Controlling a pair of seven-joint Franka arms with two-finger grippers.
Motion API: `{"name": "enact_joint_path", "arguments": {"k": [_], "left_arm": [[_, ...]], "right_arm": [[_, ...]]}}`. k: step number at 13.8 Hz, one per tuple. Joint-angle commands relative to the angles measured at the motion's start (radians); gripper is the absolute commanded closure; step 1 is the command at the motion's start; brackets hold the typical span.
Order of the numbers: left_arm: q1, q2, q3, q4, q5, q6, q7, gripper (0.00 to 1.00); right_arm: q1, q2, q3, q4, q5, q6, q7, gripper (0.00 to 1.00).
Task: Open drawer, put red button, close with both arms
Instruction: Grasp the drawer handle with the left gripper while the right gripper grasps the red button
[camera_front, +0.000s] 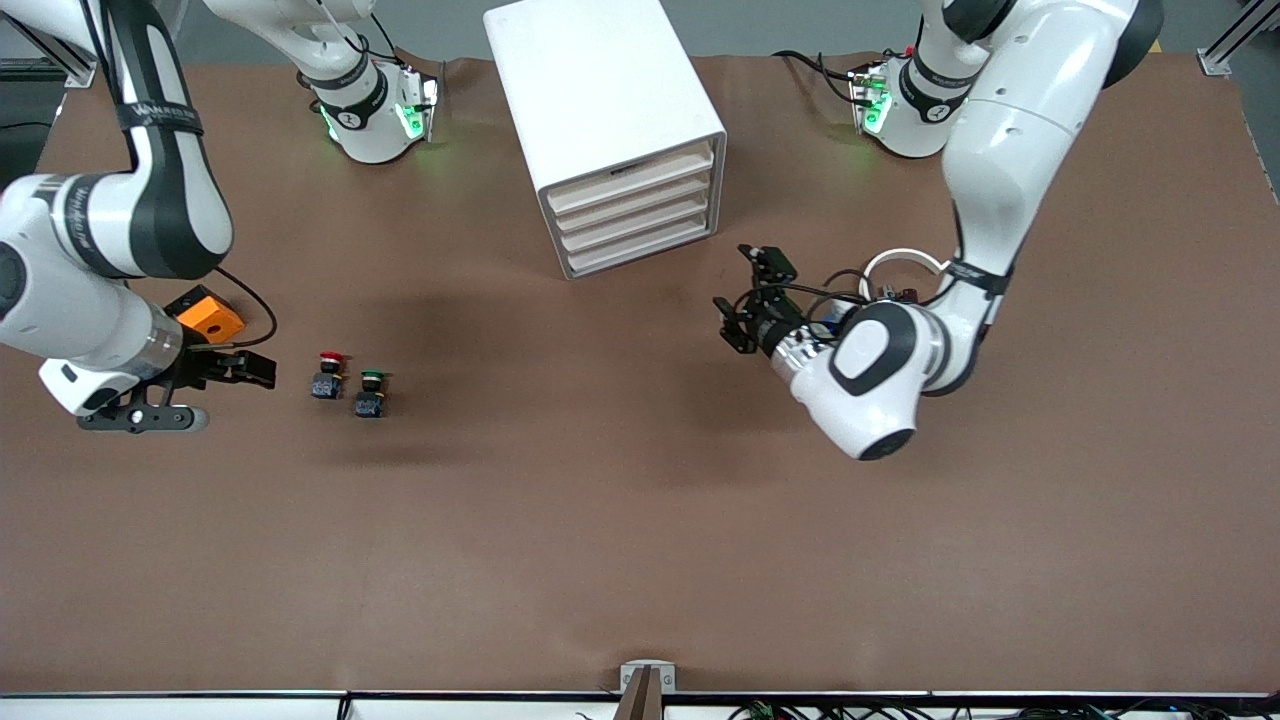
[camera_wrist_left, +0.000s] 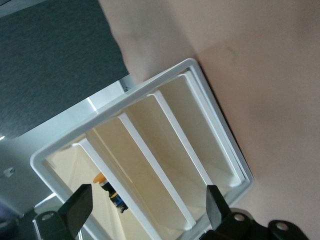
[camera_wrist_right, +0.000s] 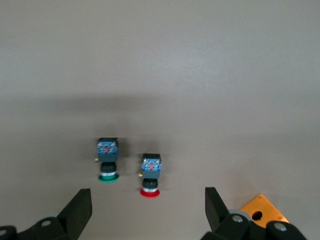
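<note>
The red button (camera_front: 328, 373) lies on the brown table toward the right arm's end, beside a green-capped button (camera_front: 370, 393). My right gripper (camera_front: 235, 394) is open and empty, raised beside the red button on the side away from the green one. In the right wrist view the red button (camera_wrist_right: 150, 175) lies just ahead of the open gripper (camera_wrist_right: 147, 212), apart from it. The white drawer cabinet (camera_front: 610, 120) stands at the back middle with all its drawer fronts (camera_front: 635, 212) shut. My left gripper (camera_front: 738, 292) is open and empty, facing the drawer fronts (camera_wrist_left: 150, 165) a short way off.
An orange block (camera_front: 205, 315) sits at the right wrist and also shows in the right wrist view (camera_wrist_right: 262, 215). The green button (camera_wrist_right: 107, 161) lies close to the red one. A small dark thing with an orange top (camera_wrist_left: 111, 192) shows at the cabinet's front.
</note>
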Motion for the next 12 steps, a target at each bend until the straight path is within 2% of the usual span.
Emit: {"name": "enact_joint_path", "arguments": {"k": [1,4,7,10,11,12], "left_arm": [[-0.023,0.063,0.009,0.027,-0.093,-0.012,-0.149,0.0],[-0.06,0.091,0.009,0.027,-0.151,-0.012,-0.184,0.0],[-0.111,0.122,0.014,0.027,-0.169,-0.012,-0.266,0.0],[-0.141,0.122,0.012,0.022,-0.175,-0.018,-0.338,0.14],[-0.155,0.122,0.012,0.021,-0.175,-0.018,-0.349,0.15],[-0.167,0.123,0.012,0.019,-0.176,-0.018,-0.351,0.24]], "right_arm": [[-0.022,-0.004,0.01,-0.101,-0.03,0.08,0.055,0.0],[-0.019,0.029,0.012,-0.117,-0.03,0.083,0.133,0.0],[-0.013,0.053,0.012,-0.157,-0.028,0.181,0.172,0.0],[-0.008,0.081,0.012,-0.216,-0.028,0.29,0.187,0.0],[-0.008,0.098,0.012,-0.221,-0.028,0.299,0.187,0.0],[-0.008,0.115,0.012,-0.22,-0.028,0.301,0.187,0.0]]}}
